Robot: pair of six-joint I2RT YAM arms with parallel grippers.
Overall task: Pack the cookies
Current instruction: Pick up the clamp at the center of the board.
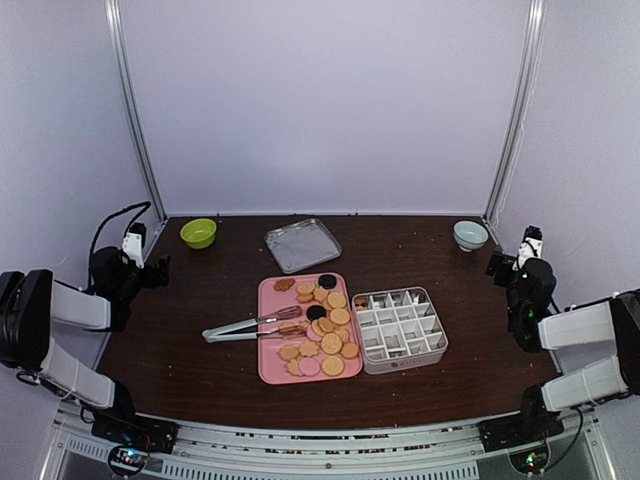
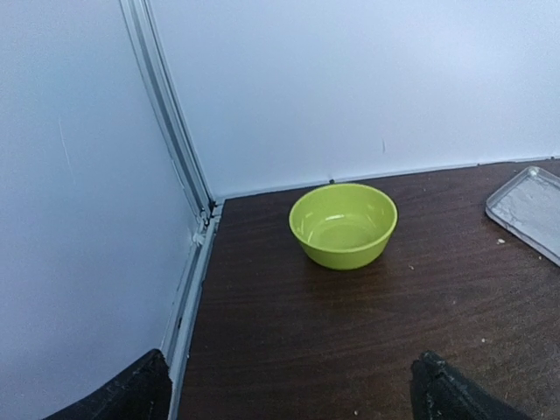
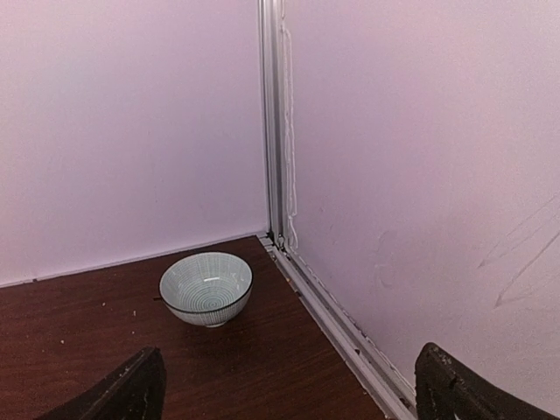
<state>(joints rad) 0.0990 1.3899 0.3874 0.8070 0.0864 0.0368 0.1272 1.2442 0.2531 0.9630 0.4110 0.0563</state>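
Top camera looks down from behind me; my low wrist cameras face its upper-corner green bowl [image 2: 342, 225] and striped bowl [image 3: 206, 289].

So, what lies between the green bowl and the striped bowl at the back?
Just a clear plastic lid, nearer the green bowl than the striped bowl, in the top view.

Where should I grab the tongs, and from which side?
Probably the handle half of the tongs, which sticks out past the pink tray's left edge, clear of the cookies. Come from above on the left, closing across both legs, which lie flat and spread toward the tips.
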